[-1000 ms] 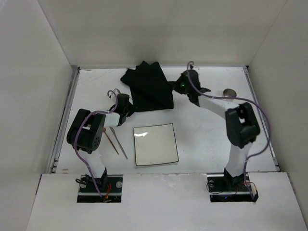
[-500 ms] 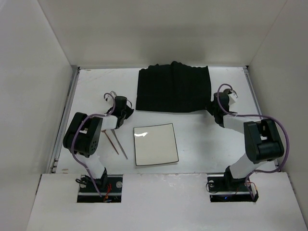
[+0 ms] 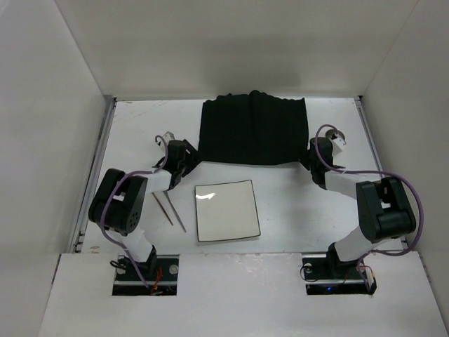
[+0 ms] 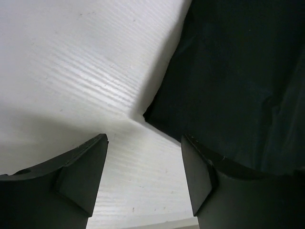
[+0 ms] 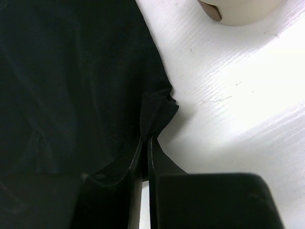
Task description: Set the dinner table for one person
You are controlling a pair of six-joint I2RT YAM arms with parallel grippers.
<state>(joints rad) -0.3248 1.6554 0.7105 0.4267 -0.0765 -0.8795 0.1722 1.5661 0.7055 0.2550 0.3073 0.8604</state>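
Observation:
A black cloth mat (image 3: 252, 131) lies spread flat at the back of the white dinner table (image 3: 140, 133). My left gripper (image 3: 184, 165) sits at the mat's near left corner. In the left wrist view it (image 4: 145, 143) is open, with the mat's corner (image 4: 228, 81) lying on the table just ahead of the jaws, apart from them. My right gripper (image 3: 313, 160) is at the near right corner. The right wrist view shows it (image 5: 147, 140) shut on a pinched fold of the mat (image 5: 159, 112). A square white plate (image 3: 226, 210) rests in front of the mat.
Two thin sticks (image 3: 172, 209) lie left of the plate, beside the left arm. A small round cup (image 3: 335, 137) stands just right of the mat, close to the right gripper; it shows as a cream round shape (image 5: 238, 12) in the right wrist view. White walls enclose the table.
The crumpled mat has been pulled out flat, its right corner drawn to the right by the right gripper. The left gripper has opened and let go of the left corner.

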